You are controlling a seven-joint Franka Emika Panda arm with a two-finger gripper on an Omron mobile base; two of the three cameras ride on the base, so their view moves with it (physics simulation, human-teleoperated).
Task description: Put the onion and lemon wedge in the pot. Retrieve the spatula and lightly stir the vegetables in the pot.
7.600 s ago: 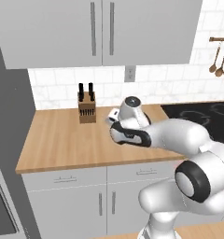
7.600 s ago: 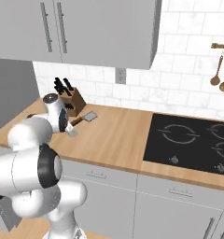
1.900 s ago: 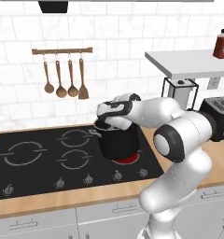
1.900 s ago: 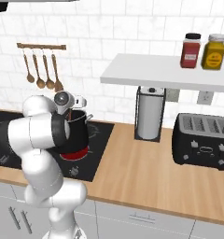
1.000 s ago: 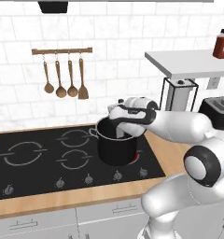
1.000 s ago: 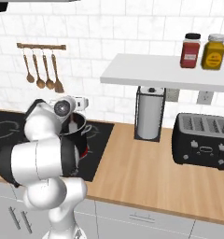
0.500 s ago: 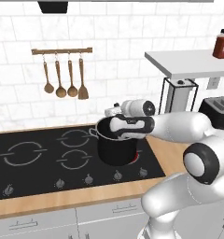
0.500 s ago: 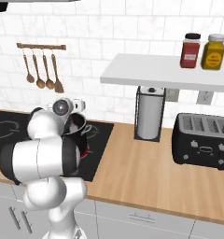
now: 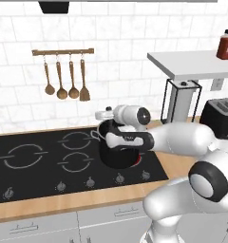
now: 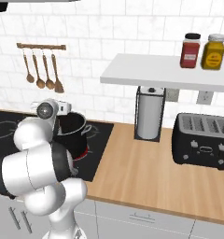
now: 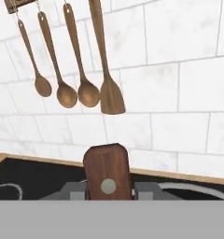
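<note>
The black pot stands on the front right burner of the stove. My gripper hovers over the pot's far rim, facing the wall. It is shut on the spatula's brown wooden handle with a round grey rivet, upright between the fingers. Another spatula hangs on the wall rack, rightmost of the utensils, straight ahead of the hand and higher up. The pot's inside is hidden, so the onion and lemon wedge are out of view.
Three wooden spoons hang left of the hanging spatula. The burner under the pot glows red. On the counter to the right stand a paper towel holder and a toaster, under a shelf with jars.
The base has driven from the knife-block counter to the stove. Over the last second the hand has stayed above the pot, drifting slightly left and down.
</note>
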